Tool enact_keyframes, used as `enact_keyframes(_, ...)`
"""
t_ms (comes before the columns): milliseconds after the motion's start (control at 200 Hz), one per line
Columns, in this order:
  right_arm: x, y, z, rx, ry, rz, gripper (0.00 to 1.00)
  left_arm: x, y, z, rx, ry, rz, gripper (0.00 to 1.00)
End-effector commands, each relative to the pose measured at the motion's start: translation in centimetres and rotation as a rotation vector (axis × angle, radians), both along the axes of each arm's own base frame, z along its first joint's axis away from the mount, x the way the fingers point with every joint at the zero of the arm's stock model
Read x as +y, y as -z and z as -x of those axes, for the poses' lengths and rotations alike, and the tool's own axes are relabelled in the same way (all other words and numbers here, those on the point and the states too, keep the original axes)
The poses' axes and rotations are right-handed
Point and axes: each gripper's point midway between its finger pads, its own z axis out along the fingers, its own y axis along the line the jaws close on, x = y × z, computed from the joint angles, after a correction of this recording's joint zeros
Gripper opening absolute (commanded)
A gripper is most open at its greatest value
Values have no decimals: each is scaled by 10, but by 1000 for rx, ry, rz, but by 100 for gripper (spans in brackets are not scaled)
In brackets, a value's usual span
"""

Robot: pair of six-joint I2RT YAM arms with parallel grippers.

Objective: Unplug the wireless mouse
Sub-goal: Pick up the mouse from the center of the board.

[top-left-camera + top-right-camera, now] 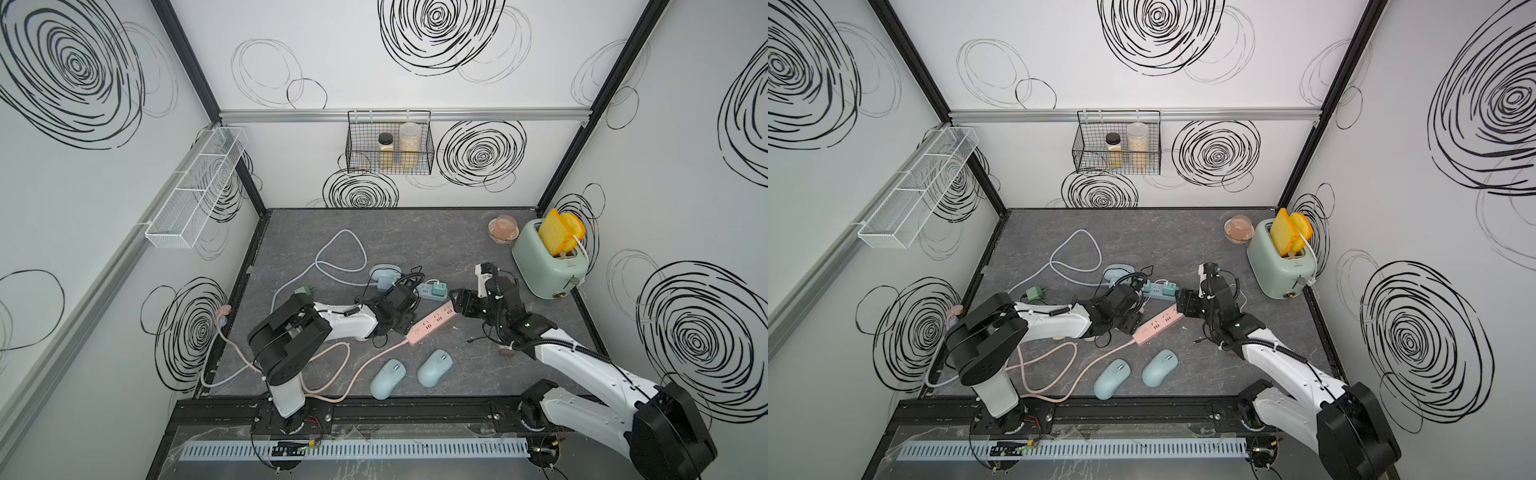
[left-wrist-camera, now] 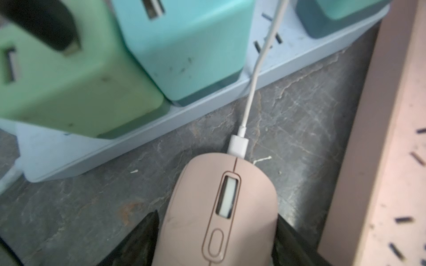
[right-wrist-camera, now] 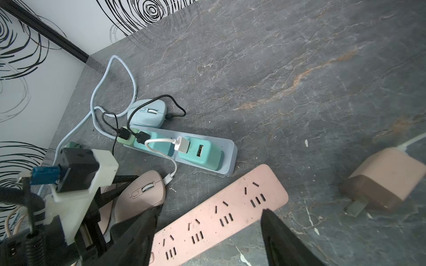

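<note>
Left hand (image 1: 401, 324) sat low at centre of a top view, over the table (image 1: 415, 232). In the left wrist view its fingers (image 2: 147, 232) stood one on each side of the pink mouse (image 2: 193, 207), at lower centre of frame and flush to its sides. Couldn't tell if they pressed it or only flanked it.

The mouse lay flat on the table. The white cable (image 2: 253, 80) was plugged into its front end and ran up-frame over the blue power strip (image 2: 92, 152). Green charger (image 2: 69, 80) and teal charger (image 2: 184, 46) stood in that strip, upper left.

In the right wrist view the cable's white USB plug (image 3: 182, 144) sat in one of the chargers, mid-frame. Pink power strip (image 1: 432, 322) lay slanted just right of the left hand, between both hands. Right hand (image 3: 212, 209) hovered over its end, jaws wide apart, holding nothing.

Blue mouse (image 1: 387, 378) and second blue mouse (image 1: 435, 367) lay side by side at lower centre, apart from both hands. Mint toaster (image 1: 548, 266) stood at far right.
</note>
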Motion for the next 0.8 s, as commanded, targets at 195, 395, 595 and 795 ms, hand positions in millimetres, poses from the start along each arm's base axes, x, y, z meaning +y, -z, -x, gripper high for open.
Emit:
enact_keyframes(195, 22, 0, 3, 2, -61, 2, 78, 2, 4, 11, 21, 6, 6, 64)
enact_keyframes(395, 54, -4, 13, -23, -149, -46, 75, -8, -11, 16, -17, 41, 70, 43)
enact_keyframes(595, 83, -4, 20, 2, -205, -123, 67, -24, -26, 18, -56, 92, 137, 2)
enact_keyframes(795, 98, 7, 20, 70, -198, -203, 62, -33, -49, 26, -127, 132, 240, 0)
